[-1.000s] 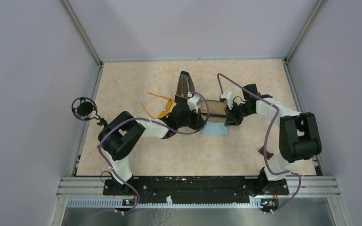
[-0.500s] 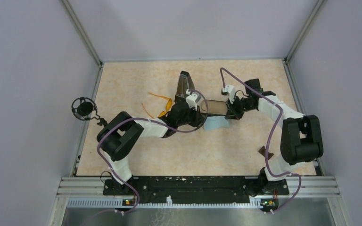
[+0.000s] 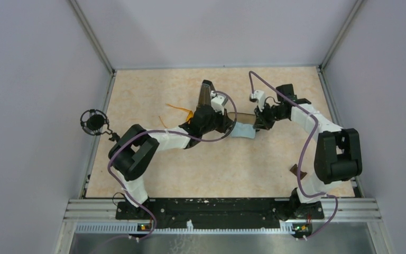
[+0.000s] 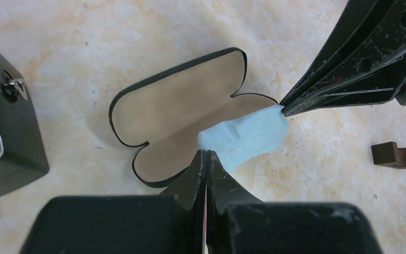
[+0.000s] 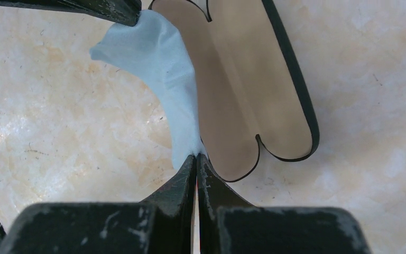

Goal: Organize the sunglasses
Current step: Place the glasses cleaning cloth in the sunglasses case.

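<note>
The blue cloth [image 4: 246,135] stretches between the left jaws and right jaws, each clamped on one end, beside the open case [image 4: 180,111]; the sunglasses [image 3: 175,106] lie on the counter [image 3: 217,169] near the left arm [image 3: 164,138].

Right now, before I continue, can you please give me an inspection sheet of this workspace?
Surface: beige marbled table, no spill seen.
Job's things: sunglasses on the table, partly hidden behind the left arm.
Clutter: open glasses case; brown block; dark box.
End effectors: left end effector and right end effector both shut on the blue cloth, over the case's edge.
Cables: purple cables loop along both arms.
Surroundings: plain walls, metal frame; round black device at left edge.
</note>
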`<state>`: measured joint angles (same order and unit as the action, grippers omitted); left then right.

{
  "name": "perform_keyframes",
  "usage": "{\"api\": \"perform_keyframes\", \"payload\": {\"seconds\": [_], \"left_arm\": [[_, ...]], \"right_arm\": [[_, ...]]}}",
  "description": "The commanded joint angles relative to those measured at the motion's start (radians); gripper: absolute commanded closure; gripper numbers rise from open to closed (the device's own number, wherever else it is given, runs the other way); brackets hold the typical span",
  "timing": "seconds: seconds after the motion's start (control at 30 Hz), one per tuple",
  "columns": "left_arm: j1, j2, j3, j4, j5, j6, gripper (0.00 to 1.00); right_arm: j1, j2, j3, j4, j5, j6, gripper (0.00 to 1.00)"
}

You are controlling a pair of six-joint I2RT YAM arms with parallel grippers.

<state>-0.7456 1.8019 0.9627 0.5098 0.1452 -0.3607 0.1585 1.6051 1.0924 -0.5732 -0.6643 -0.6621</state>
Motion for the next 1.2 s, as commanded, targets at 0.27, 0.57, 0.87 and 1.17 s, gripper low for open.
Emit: {"api": "perform_keyframes", "payload": {"seconds": [0.27, 0.57, 0.87, 1.17], "left_arm": [[0.02, 0.051, 0.098, -0.038, -0.034, 0.051, 1.0], [0.038, 0.096, 0.124, -0.05, -0.017, 0.043, 1.0], [0.055, 0.126, 0.135, -0.042, 0.045, 0.002, 1.0], [0.069, 0.144, 0.144, -0.033, 0.107, -0.019, 1.0]], "right_arm": [[-0.028, 0.068, 0.102, -0.011, 0.003, -0.019, 1.0], [-0.03, 0.116, 0.131, 0.009, 0.023, -0.009, 1.0], [-0.033, 0.162, 0.167, 0.024, 0.049, 0.007, 1.0], [-0.034, 0.213, 0.202, 0.002, 0.069, 0.002, 1.0]]}}
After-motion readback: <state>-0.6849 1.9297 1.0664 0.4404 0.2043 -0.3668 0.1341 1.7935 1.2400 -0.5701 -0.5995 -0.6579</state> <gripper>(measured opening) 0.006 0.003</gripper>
